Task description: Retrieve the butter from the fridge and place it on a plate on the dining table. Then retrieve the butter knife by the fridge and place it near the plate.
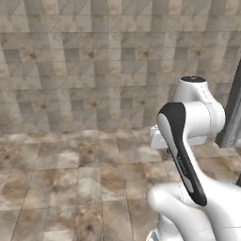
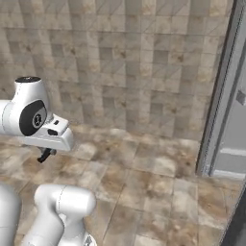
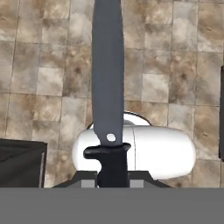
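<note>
Butter knife: the butter knife [image 3: 107,78] is in my grip, grey blade running from the black handle at 6 o'clock straight up to 12 o'clock in the hand view; a small pale dot sits on the blade just above the guard.
Gripper: my gripper [image 3: 113,178] is clamped on the butter knife's black handle, one finger on each side of it; in the right base view it [image 2: 45,154] hangs dark below my white wrist.
Floor: the tiled floor [image 3: 39,83], brown and beige, lies beneath the blade.
Wall: the tiled wall [image 1: 84,66] stands ahead in both base views.
Fridge: the fridge [image 2: 230,120], grey, stands at 3 o'clock in the right base view, well apart from my gripper.
</note>
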Tool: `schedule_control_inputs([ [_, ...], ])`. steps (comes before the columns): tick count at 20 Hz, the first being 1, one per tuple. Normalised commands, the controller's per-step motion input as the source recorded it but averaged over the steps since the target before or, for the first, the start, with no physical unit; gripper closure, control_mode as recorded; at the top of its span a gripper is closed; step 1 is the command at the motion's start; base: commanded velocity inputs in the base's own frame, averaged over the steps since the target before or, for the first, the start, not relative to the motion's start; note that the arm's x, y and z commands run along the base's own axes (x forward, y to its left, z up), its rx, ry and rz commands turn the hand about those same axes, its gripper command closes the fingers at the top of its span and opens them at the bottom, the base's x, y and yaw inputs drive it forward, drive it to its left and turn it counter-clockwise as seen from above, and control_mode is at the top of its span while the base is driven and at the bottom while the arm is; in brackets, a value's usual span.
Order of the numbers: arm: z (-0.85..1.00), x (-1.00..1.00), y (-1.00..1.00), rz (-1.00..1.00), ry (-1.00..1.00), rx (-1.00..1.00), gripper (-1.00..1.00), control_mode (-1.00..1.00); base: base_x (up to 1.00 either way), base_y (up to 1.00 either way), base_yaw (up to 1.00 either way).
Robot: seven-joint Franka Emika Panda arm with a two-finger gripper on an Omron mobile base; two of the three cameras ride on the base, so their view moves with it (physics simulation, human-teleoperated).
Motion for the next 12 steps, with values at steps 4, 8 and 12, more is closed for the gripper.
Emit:
schedule_control_inputs([
  [4, 0.00, 0.00, 0.00, 0.00, 0.00, 0.00, 1.00, 1.00, 1.00, 0.00, 0.53],
  [8, 0.00, 0.00, 0.00, 0.00, 0.00, 0.00, 1.00, 1.00, 1.00, 0.04, 0.58],
  [12, 0.00, 0.00, 0.00, 0.00, 0.00, 0.00, 1.00, 1.00, 1.00, 0.05, 0.58],
])
